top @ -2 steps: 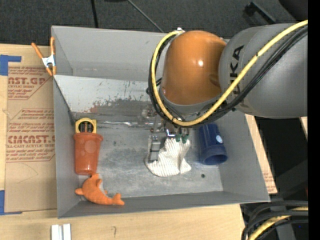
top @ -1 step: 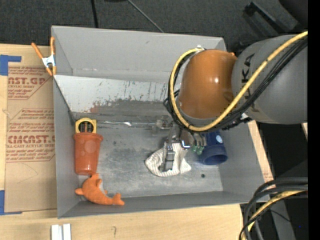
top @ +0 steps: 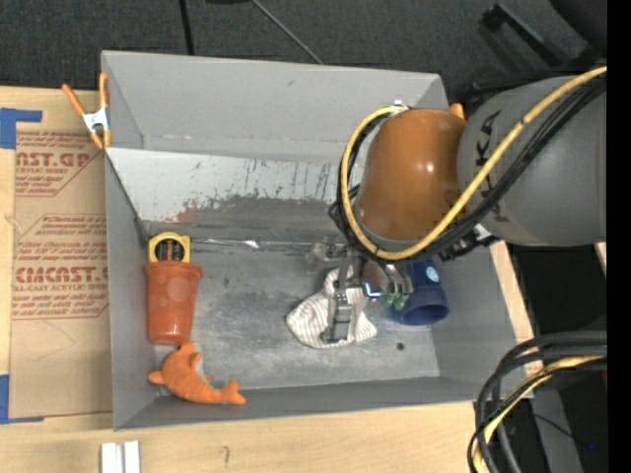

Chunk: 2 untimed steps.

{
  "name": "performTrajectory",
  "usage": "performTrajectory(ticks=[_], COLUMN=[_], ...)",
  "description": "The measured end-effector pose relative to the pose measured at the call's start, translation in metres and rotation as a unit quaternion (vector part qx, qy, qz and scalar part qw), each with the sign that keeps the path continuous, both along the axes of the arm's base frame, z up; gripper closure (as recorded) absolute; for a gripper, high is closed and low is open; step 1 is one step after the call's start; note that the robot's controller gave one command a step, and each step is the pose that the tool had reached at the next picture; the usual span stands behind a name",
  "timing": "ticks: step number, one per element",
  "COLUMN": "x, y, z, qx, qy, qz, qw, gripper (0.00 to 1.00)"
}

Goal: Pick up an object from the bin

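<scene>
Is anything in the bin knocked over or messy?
Both cups look tipped over: the orange cup on the left and the blue cup on the right. A white cloth lies crumpled under the gripper.

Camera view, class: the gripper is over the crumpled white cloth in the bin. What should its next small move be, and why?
Probably a slight, straight lowering onto the white cloth. The gripper is directly over its right part, so no sideways shift seems needed; the blue cup lies close beside it, and drifting sideways might knock that.
</scene>
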<state>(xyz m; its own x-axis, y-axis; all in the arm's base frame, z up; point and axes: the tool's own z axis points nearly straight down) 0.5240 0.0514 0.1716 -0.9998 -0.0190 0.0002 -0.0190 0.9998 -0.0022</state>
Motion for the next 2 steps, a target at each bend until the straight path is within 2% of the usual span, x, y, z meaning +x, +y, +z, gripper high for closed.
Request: performTrajectory(ticks=[1, 2], x=[0.009, -0.001], y=[-0.008, -0.039], z=[-0.050, -0.084], qx=[0.002, 0.002], qy=[-0.0028, -0.0001], qz=[0.016, 0.072], qw=[0.9999, 0.9974], gripper=[0.00, 1.00])
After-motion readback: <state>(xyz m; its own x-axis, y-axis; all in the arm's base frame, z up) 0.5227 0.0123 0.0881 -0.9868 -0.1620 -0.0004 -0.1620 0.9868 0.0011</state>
